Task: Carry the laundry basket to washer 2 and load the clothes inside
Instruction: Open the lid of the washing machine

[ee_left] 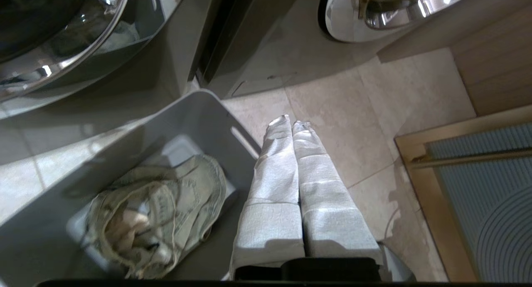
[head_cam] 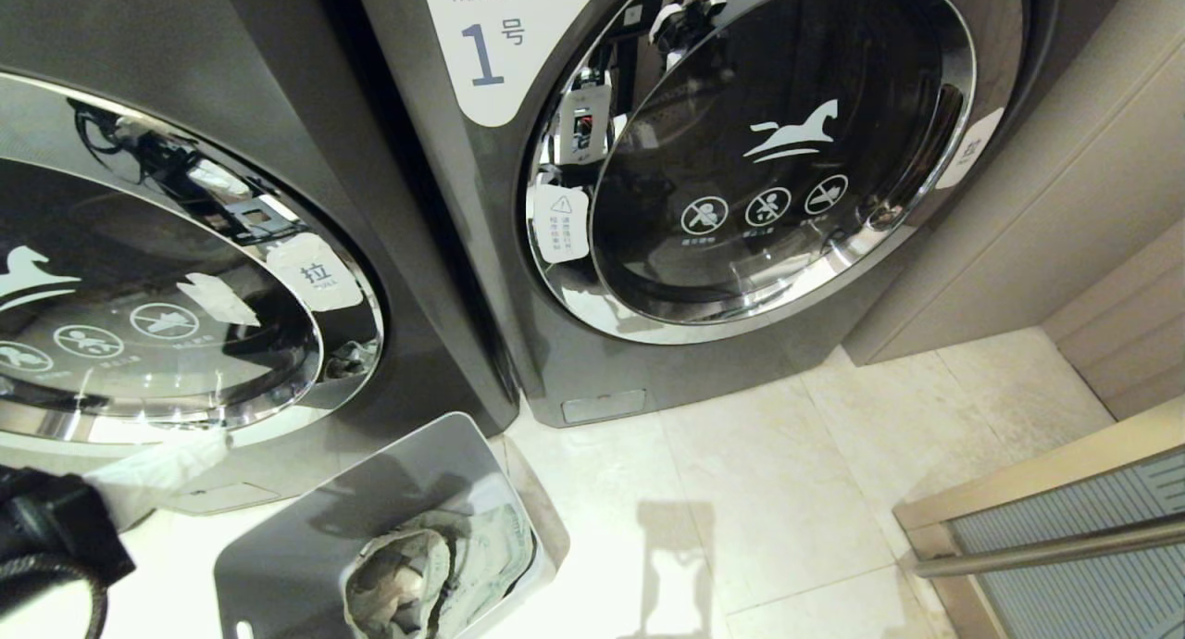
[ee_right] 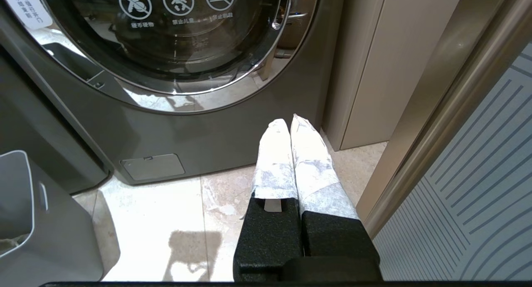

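The grey laundry basket (head_cam: 296, 565) stands on the tiled floor in front of the gap between two dark grey washers. The clothes (head_cam: 417, 565), a faded grey-green bundle, lie inside it. The right-hand washer (head_cam: 574, 361) carries a "1" label. The left-hand washer (head_cam: 407, 250) has its door closed and its number label is out of view, so I cannot tell whether it is washer 2. My left gripper (ee_left: 291, 122) is shut and empty, hovering in front of the left-hand washer's door, left of the basket. My right gripper (ee_right: 291, 122) is shut and empty, low before the "1" washer (ee_right: 208, 129).
A beige cabinet panel (head_cam: 1046, 204) flanks the "1" washer on the right. A framed ribbed-glass door with a metal rail (head_cam: 1065, 546) closes off the near right. Pale floor tiles (head_cam: 759, 491) lie between the basket and that door.
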You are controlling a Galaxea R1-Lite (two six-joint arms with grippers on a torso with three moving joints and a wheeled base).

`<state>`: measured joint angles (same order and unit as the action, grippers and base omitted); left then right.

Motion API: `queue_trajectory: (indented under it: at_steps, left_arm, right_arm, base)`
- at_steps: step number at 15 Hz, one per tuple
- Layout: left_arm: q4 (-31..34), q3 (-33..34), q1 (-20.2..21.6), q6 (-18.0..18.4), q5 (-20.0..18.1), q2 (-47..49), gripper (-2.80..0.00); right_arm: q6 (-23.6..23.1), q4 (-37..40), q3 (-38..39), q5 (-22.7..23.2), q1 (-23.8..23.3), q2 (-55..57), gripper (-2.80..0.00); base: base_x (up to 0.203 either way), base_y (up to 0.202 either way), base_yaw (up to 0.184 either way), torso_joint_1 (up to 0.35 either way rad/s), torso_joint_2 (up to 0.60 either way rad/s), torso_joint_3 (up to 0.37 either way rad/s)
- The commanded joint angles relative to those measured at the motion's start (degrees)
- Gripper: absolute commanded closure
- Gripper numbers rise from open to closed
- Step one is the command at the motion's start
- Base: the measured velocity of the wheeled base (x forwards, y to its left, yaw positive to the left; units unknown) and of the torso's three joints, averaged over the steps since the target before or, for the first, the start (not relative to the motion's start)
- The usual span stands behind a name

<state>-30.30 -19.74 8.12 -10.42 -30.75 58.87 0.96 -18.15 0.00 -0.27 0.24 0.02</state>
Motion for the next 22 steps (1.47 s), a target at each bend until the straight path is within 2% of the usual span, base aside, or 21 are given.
queue_trajectory:
  at_steps: [1, 4, 8, 11, 12, 13, 18, 20, 22]
  left_arm:
    - [-9.98, 1.14, 0.92, -1.29, -1.22, 10.89, 0.0]
    - [-23.86, 3.98, 1.43, -4.15, -5.39, 18.58, 0.0]
    - [-35.2, 4.47, 2.0, -4.53, -6.07, 21.65, 0.0]
    - [-45.22, 5.79, 2.14, -4.6, -6.27, 27.77, 0.0]
    - [-46.37, 6.2, 2.16, -4.55, -6.71, 28.93, -0.13]
    - [-46.65, 6.31, 2.16, -4.53, -7.26, 29.64, -2.8]
    - [-52.62, 4.99, 2.32, -4.41, -7.4, 35.03, -2.8]
    - [-52.2, 0.7, 2.42, -5.15, -7.39, 36.4, -2.8]
    - [-48.21, -4.54, 2.36, -7.15, -7.35, 36.43, -2.8]
  right_arm:
    - [0.0, -0.13, 2.29, 0.0, 0.02, 0.06, 0.0]
    - [0.0, -0.13, 2.29, 0.0, 0.02, 0.06, 0.0]
    - [0.0, -0.13, 2.29, 0.0, 0.02, 0.06, 0.0]
    - [0.0, -0.13, 2.29, 0.0, 0.02, 0.06, 0.0]
    - [0.0, -0.13, 2.29, 0.0, 0.02, 0.06, 0.0]
    - [0.0, -0.13, 2.29, 0.0, 0.02, 0.06, 0.0]
    - [0.0, -0.13, 2.29, 0.0, 0.02, 0.06, 0.0]
    - [0.0, -0.13, 2.29, 0.0, 0.02, 0.06, 0.0]
    - [0.0, -0.13, 2.29, 0.0, 0.02, 0.06, 0.0]
  base:
    - [0.0, 0.0, 0.0, 0.0, 0.0, 0.0]
    - [0.0, 0.0, 0.0, 0.0, 0.0, 0.0]
    - [0.0, 0.0, 0.0, 0.0, 0.0, 0.0]
    - [0.0, 0.0, 0.0, 0.0, 0.0, 0.0]
    - [0.0, 0.0, 0.0, 0.0, 0.0, 0.0]
    - [0.0, 0.0, 0.0, 0.0, 0.0, 0.0]
    - [0.0, 0.0, 0.0, 0.0, 0.0, 0.0]
    - [0.0, 0.0, 0.0, 0.0, 0.0, 0.0]
    - [0.0, 0.0, 0.0, 0.0, 0.0, 0.0]
